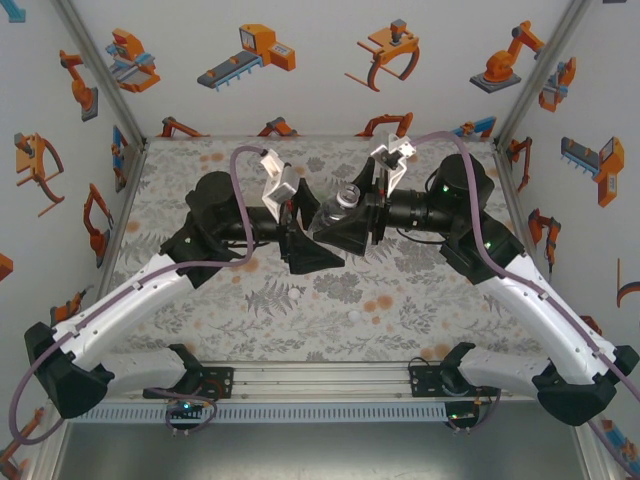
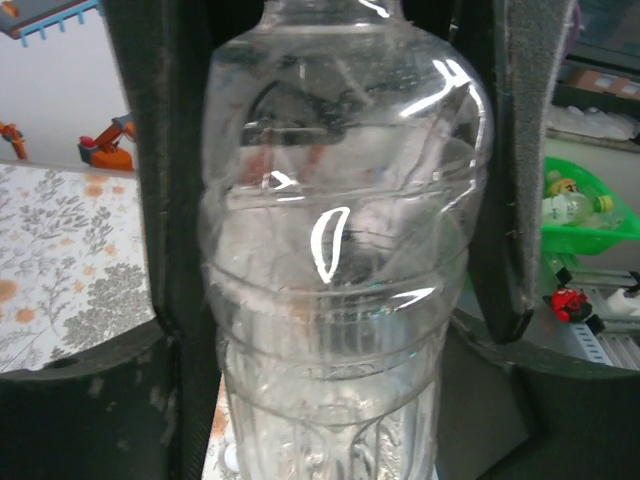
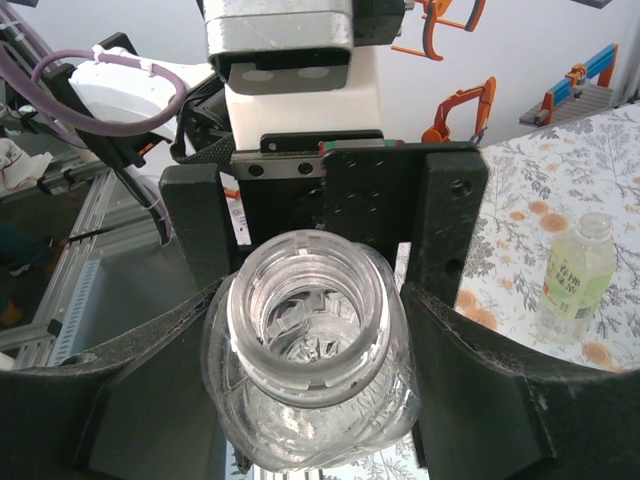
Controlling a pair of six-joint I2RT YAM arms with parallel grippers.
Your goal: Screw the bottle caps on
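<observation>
- Colourless clear plastic bottle (image 3: 310,330), uncapped, is held between both grippers.
- Right gripper (image 3: 310,300) jaws clamp its shoulder.
- Left gripper (image 2: 335,120) jaws are pressed on its sides.

The top view is bright and even, as if soft light falls from above. The black and white arms (image 1: 130,300) drop only faint, soft shadows on the grey flowery tabletop (image 1: 300,320).

In the left wrist view the clear plastic bottle (image 2: 340,250) is very close and a bit blurry. Thin white shiny streaks sit on its curved side. The green plastic basket (image 2: 590,215) far behind it is fuzzy.

In the right wrist view the clear bottle's open mouth looks sharp. The pale yellow-green plastic bottle (image 3: 578,275) behind it is slightly soft.
</observation>
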